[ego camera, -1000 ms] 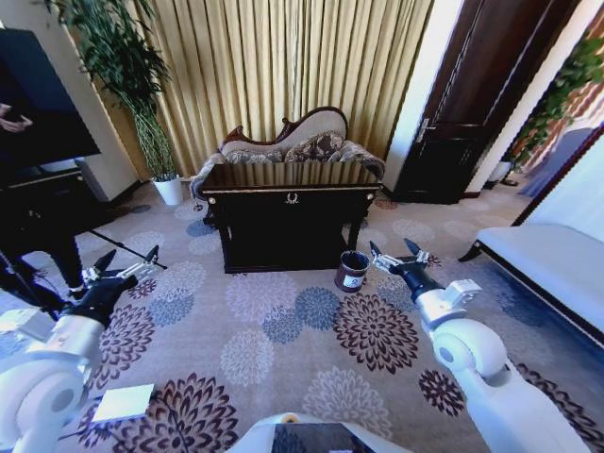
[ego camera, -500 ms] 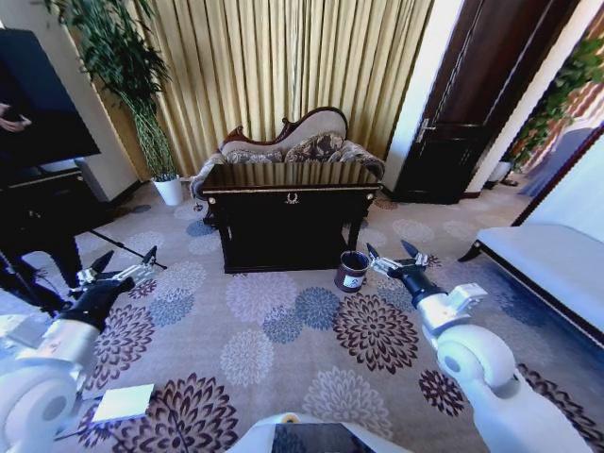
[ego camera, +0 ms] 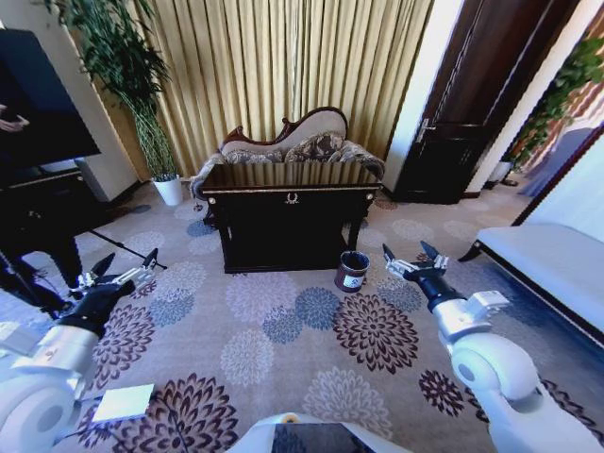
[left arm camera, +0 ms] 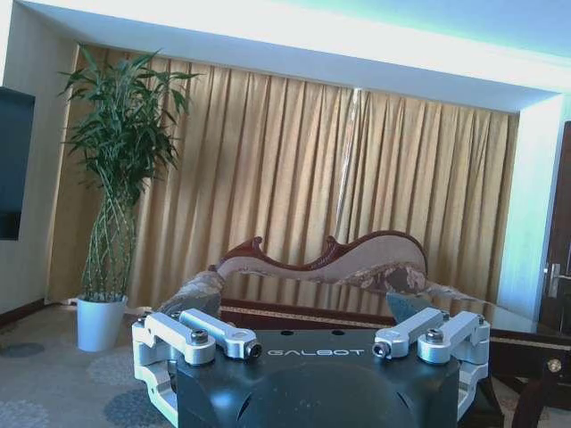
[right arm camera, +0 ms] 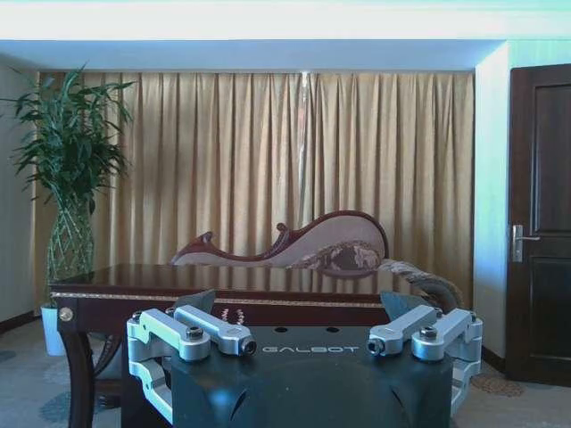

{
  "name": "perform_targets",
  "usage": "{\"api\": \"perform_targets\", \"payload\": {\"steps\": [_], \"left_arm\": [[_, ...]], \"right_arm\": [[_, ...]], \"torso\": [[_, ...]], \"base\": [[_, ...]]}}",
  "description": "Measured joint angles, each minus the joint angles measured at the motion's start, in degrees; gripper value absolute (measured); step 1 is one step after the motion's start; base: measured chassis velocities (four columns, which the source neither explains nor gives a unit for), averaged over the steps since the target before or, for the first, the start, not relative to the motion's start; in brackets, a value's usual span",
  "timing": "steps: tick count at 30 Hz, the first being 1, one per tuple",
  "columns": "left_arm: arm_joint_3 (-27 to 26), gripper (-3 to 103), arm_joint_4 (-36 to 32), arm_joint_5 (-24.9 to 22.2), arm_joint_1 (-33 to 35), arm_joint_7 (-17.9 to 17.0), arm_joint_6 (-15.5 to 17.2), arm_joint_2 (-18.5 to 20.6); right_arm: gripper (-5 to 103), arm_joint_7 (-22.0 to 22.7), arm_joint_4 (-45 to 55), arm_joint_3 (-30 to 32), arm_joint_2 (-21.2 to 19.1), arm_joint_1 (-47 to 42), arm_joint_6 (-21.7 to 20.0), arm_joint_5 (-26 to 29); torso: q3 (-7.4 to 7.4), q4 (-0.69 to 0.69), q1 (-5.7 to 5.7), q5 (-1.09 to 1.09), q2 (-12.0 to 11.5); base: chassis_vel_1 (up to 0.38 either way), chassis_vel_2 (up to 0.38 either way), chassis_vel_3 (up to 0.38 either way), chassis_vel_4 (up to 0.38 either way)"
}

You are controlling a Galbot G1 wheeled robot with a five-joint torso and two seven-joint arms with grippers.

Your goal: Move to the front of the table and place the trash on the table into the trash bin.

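The dark glossy table (ego camera: pixel 291 203) with gold trim stands ahead across the carpet, in front of a sofa. I cannot make out the trash on its shiny top. The small round dark trash bin (ego camera: pixel 352 270) with a white label sits on the floor by the table's right front leg. My right gripper (ego camera: pixel 411 254) hangs open and empty just right of the bin, apart from it. Low at the left, my left gripper (ego camera: pixel 127 260) is open and empty, well short of the table. The right wrist view has the table's (right arm camera: pixel 178 294) edge at about gripper height.
A white plant pot (ego camera: pixel 170 190) with a tall plant stands back left, and a sofa (ego camera: pixel 293 142) is behind the table. A dark stand (ego camera: pixel 42 203) is at the left, a white bench (ego camera: pixel 552 264) at the right. Open patterned carpet (ego camera: pixel 283 321) lies between me and the table.
My right gripper has shifted to the right, farther from the bin. The left arm has drawn slightly back and outward. The table and bin hold their places.
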Motion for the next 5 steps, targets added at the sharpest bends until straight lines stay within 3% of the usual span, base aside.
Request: {"api": "perform_targets", "payload": {"steps": [5], "left_arm": [[-1.13,100,-0.74,-0.81,0.24,0.17,0.66,-0.51]], "right_arm": [[100,-0.51,0.66,-0.06,0.14,-0.31,0.07,-0.69]], "torso": [[0.00,0.01,0.00,0.00,0.00]], "base": [[0.000,0.000,0.000,0.000]]}}
